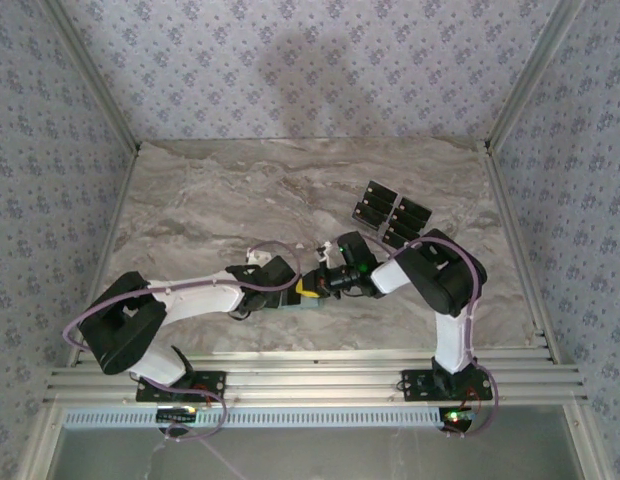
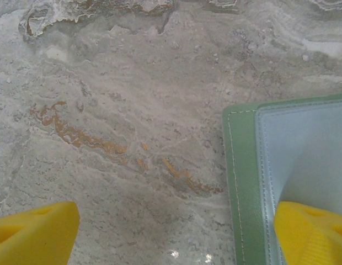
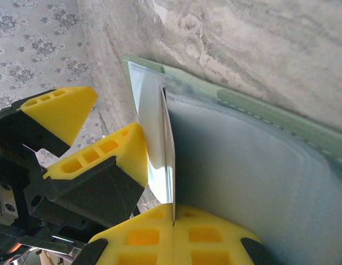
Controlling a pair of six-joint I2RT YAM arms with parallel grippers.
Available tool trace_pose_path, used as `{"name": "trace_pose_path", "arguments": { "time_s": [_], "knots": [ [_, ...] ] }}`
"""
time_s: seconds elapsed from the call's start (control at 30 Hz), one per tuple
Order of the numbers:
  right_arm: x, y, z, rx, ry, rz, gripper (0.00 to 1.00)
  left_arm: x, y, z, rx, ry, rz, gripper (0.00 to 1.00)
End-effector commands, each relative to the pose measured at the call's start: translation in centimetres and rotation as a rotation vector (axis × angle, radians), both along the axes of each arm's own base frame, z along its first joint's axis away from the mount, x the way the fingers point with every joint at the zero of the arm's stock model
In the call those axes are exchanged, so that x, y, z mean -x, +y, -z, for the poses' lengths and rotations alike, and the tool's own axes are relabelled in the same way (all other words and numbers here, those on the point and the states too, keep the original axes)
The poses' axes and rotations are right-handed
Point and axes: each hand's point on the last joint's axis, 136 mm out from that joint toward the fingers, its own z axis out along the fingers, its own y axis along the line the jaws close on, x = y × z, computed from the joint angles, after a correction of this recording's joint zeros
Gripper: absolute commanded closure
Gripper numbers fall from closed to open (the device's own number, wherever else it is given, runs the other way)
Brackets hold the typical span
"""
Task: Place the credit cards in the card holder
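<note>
Spanning bare desk [image 2: 132, 110], left gripper [image 2: 176, 223]: yellow fingers spread wide, one over the marble, the other lying over the clear pocket of the card holder [image 2: 242, 182]. Card holder: sage-green, stitched edge, flat on the desk between the two grippers. Right gripper [image 3: 174, 212]: fingers pressed together, pinching the holder's clear inner flap at its edge. Credit cards [image 1: 390, 212]: black, clustered on the desk beyond the right gripper, apart from it.

counter [image 1: 240, 190]: grey-beige marble, rust veins [image 2: 77, 135] | walls [image 1: 290, 60]: pale floral paper, behind and beside counter | rails [image 1: 310, 378]: ribbed metal, along counter's near edge
</note>
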Motion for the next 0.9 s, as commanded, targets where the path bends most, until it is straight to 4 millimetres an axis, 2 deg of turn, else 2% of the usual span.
{"name": "trace_pose_path", "arguments": {
  "time_s": [0.0,0.1,0.27,0.43,0.67,0.8,0.87],
  "knots": [
    [0.6,-0.1,1.6,0.056,0.051,0.002,1.0,1.0,1.1,0.7,-0.04,0.034,0.001,0.08],
    [0.6,-0.4,1.1,0.075,0.035,0.005,0.9,0.9,1.0,0.7,-0.036,0.032,0.0,0.08],
    [0.4,-1.4,0.0,0.165,-0.015,0.0,0.59,0.9,0.9,0.6,-0.028,0.027,-0.001,0.08],
    [0.1,-2.0,-1.0,0.238,-0.052,-0.023,0.44,0.7,0.7,0.6,-0.018,0.02,0.002,0.08],
    [-0.7,-3.2,-2.4,0.369,-0.135,-0.027,0.42,0.2,0.6,-0.5,0.008,-0.017,-0.006,0.08],
    [-0.6,-3.9,-2.3,0.482,-0.179,-0.045,0.5,-0.3,1.0,-1.9,0.056,-0.05,-0.037,0.08],
    [-0.4,-3.9,-2.0,0.537,-0.209,-0.075,0.61,-0.6,1.3,-2.6,0.095,-0.064,-0.059,0.07]
  ]
}}
